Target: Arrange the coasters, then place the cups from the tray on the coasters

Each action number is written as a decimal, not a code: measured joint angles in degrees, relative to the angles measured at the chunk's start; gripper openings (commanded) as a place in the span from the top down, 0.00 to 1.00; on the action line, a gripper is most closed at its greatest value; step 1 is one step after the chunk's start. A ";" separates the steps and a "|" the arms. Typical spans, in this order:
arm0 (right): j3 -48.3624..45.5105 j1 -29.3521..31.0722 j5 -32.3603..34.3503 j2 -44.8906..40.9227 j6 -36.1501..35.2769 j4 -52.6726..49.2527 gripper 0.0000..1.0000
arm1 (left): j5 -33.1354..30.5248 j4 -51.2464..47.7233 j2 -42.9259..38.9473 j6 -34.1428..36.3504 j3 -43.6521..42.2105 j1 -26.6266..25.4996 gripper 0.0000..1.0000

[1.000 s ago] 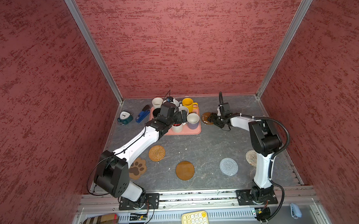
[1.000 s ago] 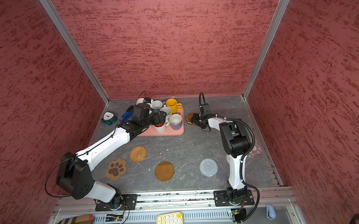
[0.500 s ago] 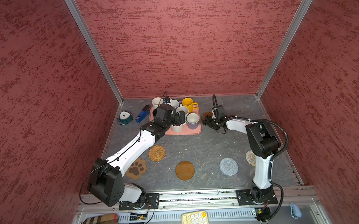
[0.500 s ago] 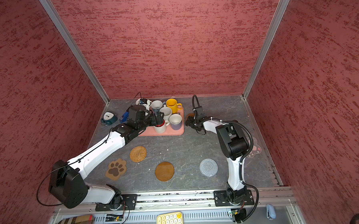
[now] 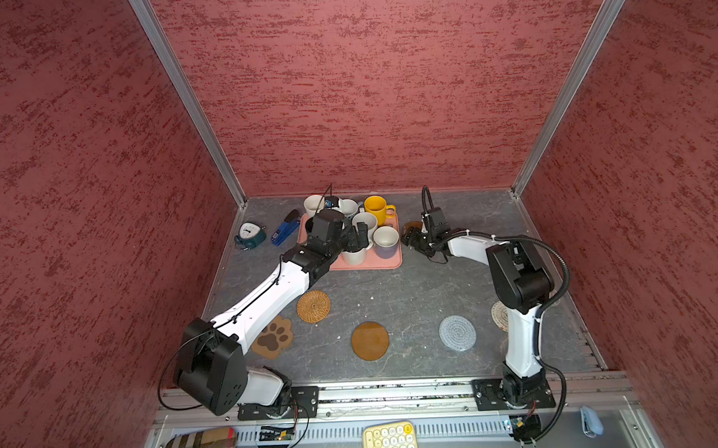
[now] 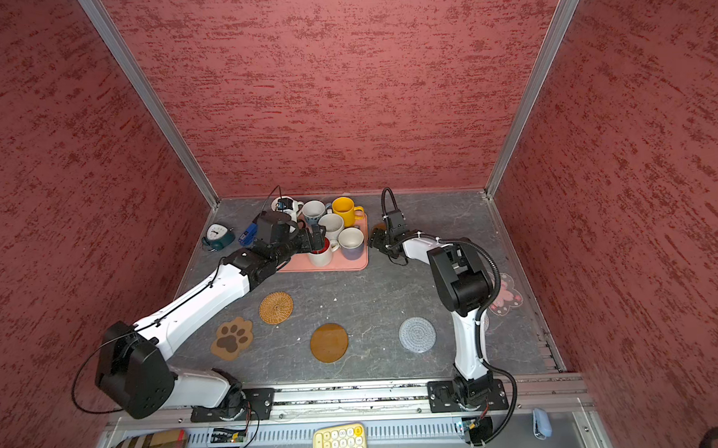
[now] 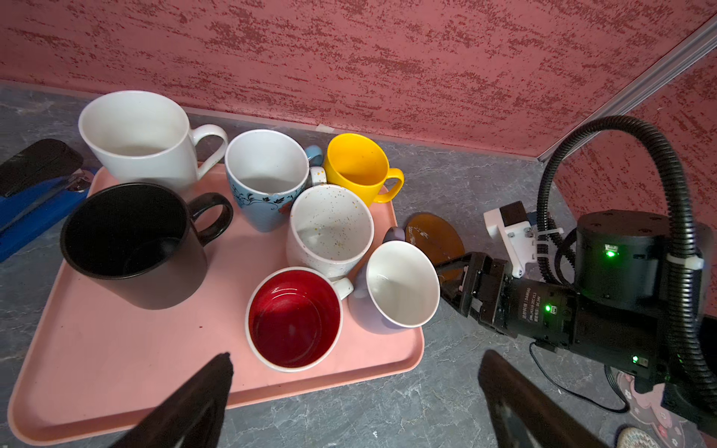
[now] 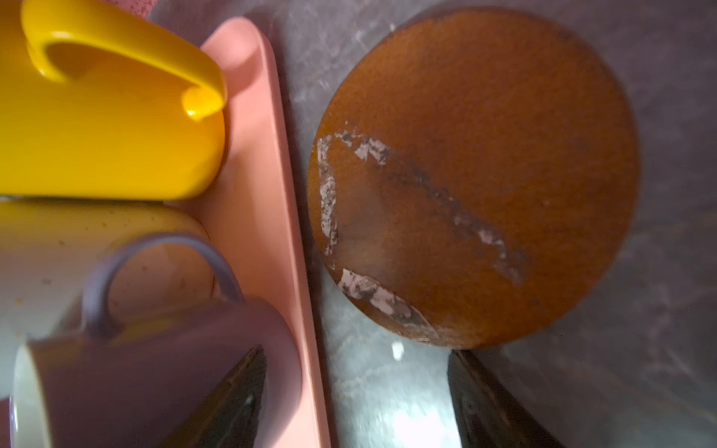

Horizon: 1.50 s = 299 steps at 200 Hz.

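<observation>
The salmon tray (image 7: 116,349) holds all the cups: black (image 7: 132,240), plain white (image 7: 139,132), light blue (image 7: 267,174), yellow (image 7: 359,166), speckled (image 7: 329,229), red-inside (image 7: 295,318) and lavender (image 7: 399,283). My left gripper (image 7: 357,357) hovers open high up by the red-inside cup, holding nothing; it shows in both top views (image 5: 360,237) (image 6: 314,239). My right gripper (image 8: 355,351) is open and low beside an amber coaster (image 8: 473,174) lying just right of the tray. Nearer the front lie the rattan (image 5: 313,306), paw-print (image 5: 273,337), amber (image 5: 370,341) and grey crochet (image 5: 457,333) coasters.
A beige woven coaster (image 5: 499,316) is half hidden behind the right arm, and a pink flower coaster (image 6: 506,295) lies by the right wall. A clock (image 5: 249,235) and blue stapler (image 5: 284,228) sit left of the tray. A yellow keypad (image 5: 389,442) and plaid case (image 5: 198,446) lie below the rail.
My right gripper has slid left toward the tray's edge, next to the amber coaster. The left arm's elbow has swung outward and down while its gripper stays over the cups.
</observation>
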 measured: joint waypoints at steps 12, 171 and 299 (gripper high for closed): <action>1.46 -0.02 0.35 0.98 0.00 -0.04 0.24 | -0.39 0.00 0.09 0.00 0.00 0.00 0.00; 13.25 -4.63 1.01 8.81 -0.37 -1.55 0.24 | 0.74 -1.07 5.42 1.14 4.90 1.60 0.00; -9.18 -4.70 2.43 -33.35 -6.60 -8.48 0.27 | 8.63 -17.11 21.29 7.61 37.70 -8.22 0.01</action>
